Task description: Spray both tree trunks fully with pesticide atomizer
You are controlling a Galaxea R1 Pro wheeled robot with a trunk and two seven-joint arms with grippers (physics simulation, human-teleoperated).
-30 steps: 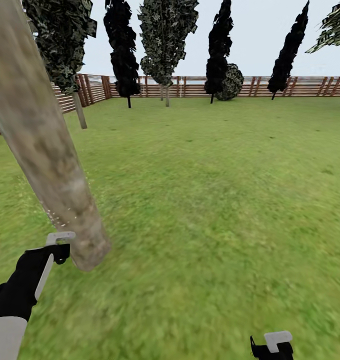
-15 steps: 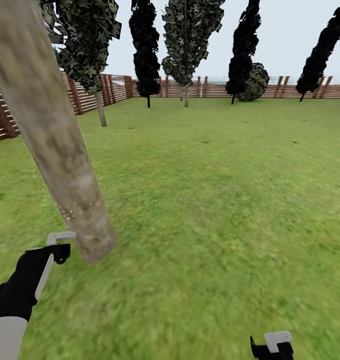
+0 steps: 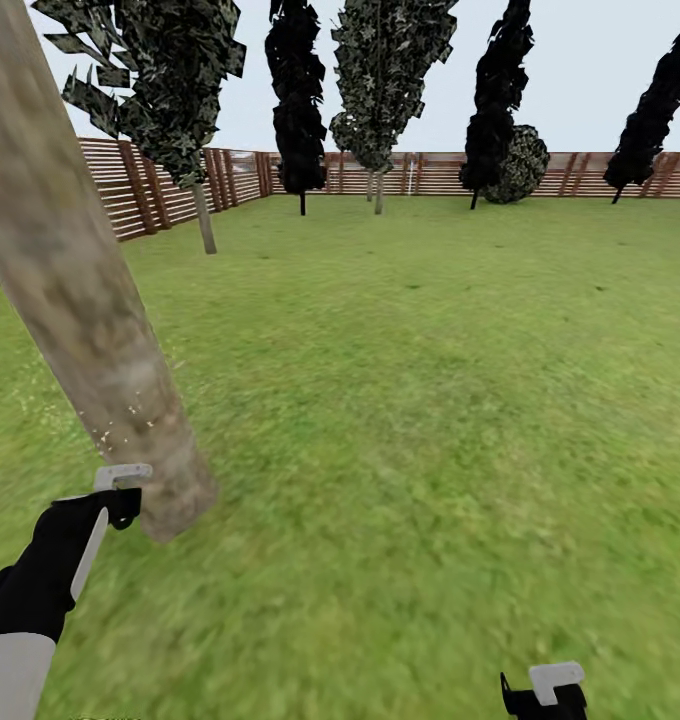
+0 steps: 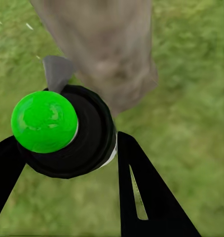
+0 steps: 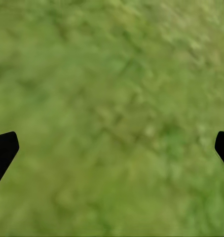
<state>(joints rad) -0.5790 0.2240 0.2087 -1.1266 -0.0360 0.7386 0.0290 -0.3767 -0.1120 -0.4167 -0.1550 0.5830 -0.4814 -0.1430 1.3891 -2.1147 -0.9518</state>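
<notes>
pesticide atomizer [image 4: 62,131] pinched in left gripper [image 4: 67,163], aimed at tree trunk [image 3: 85,300] just beyond it.
white specks [image 3: 120,425] are seen low on the trunk, which leans up and away; right gripper [image 5: 112,148] is spread over grass [image 3: 430,400].

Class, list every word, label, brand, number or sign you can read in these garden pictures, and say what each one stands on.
None: no readable text anywhere.
Atomizer between the left gripper's fingers: green and black surfaces, no label.
Tree trunk: only mottled blotches.
Fence: plain slats, no sign.
</notes>
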